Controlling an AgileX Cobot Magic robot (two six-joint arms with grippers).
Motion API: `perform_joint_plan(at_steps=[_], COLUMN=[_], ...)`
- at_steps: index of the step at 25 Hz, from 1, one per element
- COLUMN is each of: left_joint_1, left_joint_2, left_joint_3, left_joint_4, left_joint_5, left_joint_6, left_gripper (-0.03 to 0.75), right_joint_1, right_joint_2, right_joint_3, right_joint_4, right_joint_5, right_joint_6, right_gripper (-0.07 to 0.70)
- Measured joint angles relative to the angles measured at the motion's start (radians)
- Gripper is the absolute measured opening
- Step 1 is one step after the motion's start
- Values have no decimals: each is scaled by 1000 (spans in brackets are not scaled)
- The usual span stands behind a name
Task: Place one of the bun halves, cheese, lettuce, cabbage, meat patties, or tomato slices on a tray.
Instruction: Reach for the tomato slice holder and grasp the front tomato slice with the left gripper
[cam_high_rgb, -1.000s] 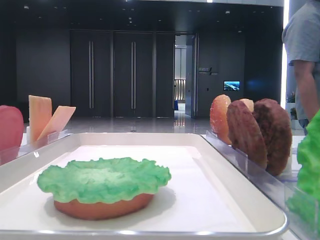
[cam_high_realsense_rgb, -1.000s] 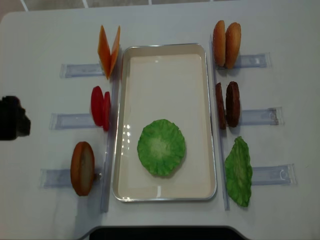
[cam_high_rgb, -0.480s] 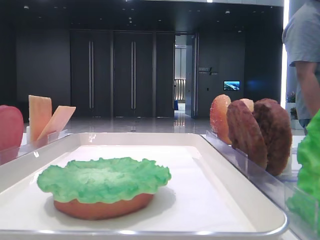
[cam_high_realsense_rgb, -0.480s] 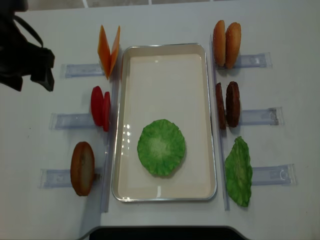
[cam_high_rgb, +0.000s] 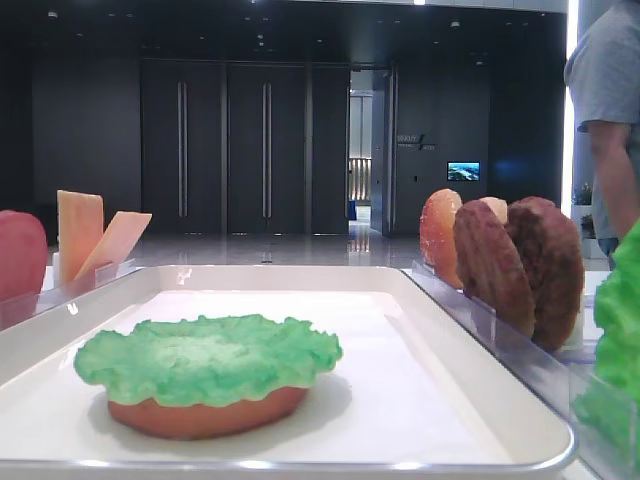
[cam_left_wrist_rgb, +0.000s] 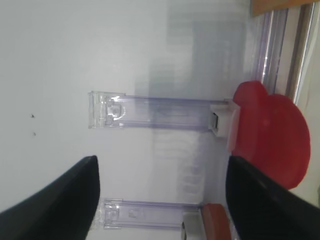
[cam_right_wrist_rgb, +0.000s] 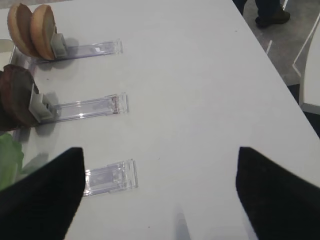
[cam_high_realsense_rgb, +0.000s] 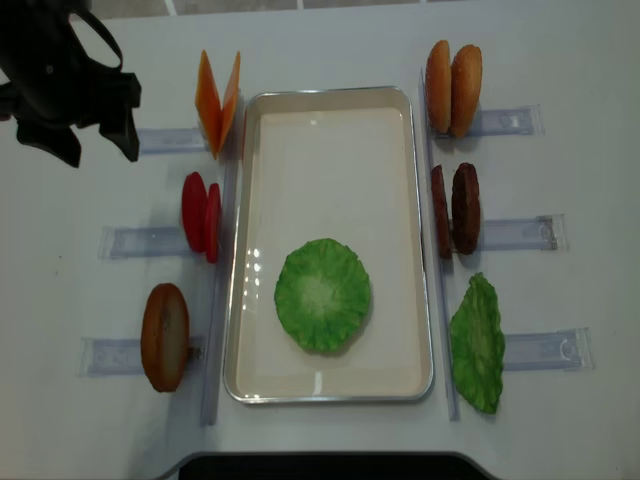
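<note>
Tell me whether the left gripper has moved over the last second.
Yes. The left gripper moved up and rightward in the overhead view, now near the cheese holder.

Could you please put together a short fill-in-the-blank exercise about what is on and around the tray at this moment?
1. In the tray, a lettuce leaf lies on top of a ____ half.
2. The tomato slices stand in a clear holder on the ____ side of the tray in the overhead view.
3. The left gripper hovers with its jaws ____, holding nothing.
4. The meat patties number ____.

Missing words: bun; left; open; two
</note>
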Motion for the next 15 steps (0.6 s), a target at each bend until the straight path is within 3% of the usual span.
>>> perform_joint_plan(at_steps=[5,15], left_joint_1=[-59,-282], left_joint_2=[1,4], left_joint_3=[0,0], left_joint_4=[16,29], left_joint_5=[-13,-61], left_joint_6=[-98,-251], left_gripper=[597,597], right_joint_1=[0,0], right_joint_2=[0,0], right_joint_3=[0,0], right_joint_4=[0,0], right_joint_5=[0,0], right_joint_6=[-1,-1], right_gripper=[581,581])
